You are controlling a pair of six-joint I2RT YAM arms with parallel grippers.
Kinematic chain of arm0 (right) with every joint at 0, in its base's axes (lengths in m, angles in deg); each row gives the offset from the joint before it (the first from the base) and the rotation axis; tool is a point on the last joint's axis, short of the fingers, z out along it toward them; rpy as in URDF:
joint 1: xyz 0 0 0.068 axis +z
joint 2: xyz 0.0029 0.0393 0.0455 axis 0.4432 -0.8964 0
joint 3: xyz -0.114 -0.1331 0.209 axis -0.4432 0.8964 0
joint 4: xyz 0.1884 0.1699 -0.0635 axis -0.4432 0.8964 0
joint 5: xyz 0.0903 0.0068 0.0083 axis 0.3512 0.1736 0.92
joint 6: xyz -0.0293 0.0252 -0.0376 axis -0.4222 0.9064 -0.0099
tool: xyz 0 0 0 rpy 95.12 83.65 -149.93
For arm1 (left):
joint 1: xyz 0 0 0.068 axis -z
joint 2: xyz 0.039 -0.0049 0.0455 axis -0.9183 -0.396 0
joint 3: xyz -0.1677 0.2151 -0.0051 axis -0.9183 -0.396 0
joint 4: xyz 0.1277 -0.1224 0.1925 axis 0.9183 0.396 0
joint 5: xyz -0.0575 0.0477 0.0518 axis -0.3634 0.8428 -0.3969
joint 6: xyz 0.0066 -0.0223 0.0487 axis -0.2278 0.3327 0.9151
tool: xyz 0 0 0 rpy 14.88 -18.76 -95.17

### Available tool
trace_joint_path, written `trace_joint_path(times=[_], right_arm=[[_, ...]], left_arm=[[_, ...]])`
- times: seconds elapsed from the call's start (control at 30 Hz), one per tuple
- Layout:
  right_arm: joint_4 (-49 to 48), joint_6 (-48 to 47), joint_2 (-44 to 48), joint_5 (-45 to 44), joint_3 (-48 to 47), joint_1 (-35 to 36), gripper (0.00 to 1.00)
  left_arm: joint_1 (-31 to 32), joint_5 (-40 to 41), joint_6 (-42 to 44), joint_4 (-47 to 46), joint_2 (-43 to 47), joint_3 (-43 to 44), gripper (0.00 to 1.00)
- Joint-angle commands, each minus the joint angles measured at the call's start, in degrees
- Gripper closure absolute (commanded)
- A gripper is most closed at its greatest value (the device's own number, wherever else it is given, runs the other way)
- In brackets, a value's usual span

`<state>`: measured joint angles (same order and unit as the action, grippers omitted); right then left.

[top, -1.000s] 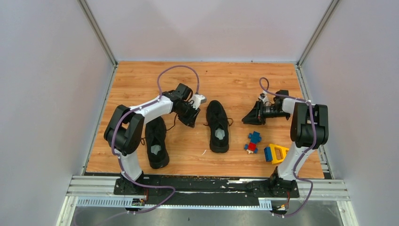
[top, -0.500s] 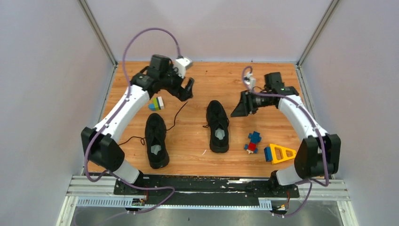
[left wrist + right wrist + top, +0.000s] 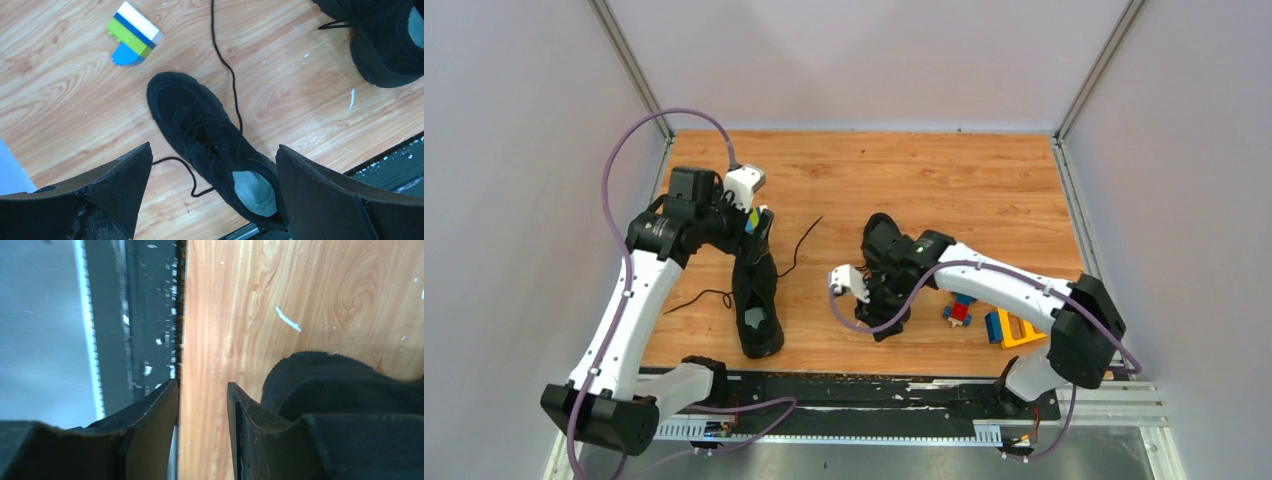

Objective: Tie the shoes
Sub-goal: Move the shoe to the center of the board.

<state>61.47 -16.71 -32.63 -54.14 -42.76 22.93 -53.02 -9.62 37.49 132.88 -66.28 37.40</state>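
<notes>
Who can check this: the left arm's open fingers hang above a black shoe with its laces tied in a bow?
Wrong: in the left wrist view the shoe has laces untied, trailing over the table. The left fingers are open above it.

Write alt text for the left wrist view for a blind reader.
A black sneaker with untied laces lies on the wooden table below the open left gripper. A striped toy block sits near its toe; another sneaker shows top right.

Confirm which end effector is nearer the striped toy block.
Left. The left end effector hangs over one black sneaker, striped toy block just past its toe; the right end effector is by the other sneaker's heel.
</notes>
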Motion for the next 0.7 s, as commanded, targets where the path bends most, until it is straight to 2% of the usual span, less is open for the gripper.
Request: trace_joint_path(times=[0.0,0.17,0.37,0.47,0.67], right_arm=[[-7.1,-3.5,-6.0,-18.2,-2.0,5.3,0.59],[-9.3,-6.8,-14.1,-28.0,-6.2,5.5,0.57],[-15.5,-15.6,-15.0,-35.4,-0.5,4.4,0.46],[-17.3,-17.1,-16.8,-37.5,-0.4,-0.6,0.45],[-17.2,-17.5,-22.0,-35.9,-7.5,-12.2,0.45]], left_arm=[[-4.3,0.3,1.5,0.5,4.4,-2.5,0.0],[-7.3,-5.1,-0.3,-0.5,6.6,-4.0,0.02],[-8.0,-9.7,-0.8,-1.6,7.7,-5.4,0.03],[-8.1,-10.6,-1.2,-1.9,8.0,-6.0,0.03],[-8.2,-9.5,-0.4,-1.5,8.3,-6.8,0.03]])
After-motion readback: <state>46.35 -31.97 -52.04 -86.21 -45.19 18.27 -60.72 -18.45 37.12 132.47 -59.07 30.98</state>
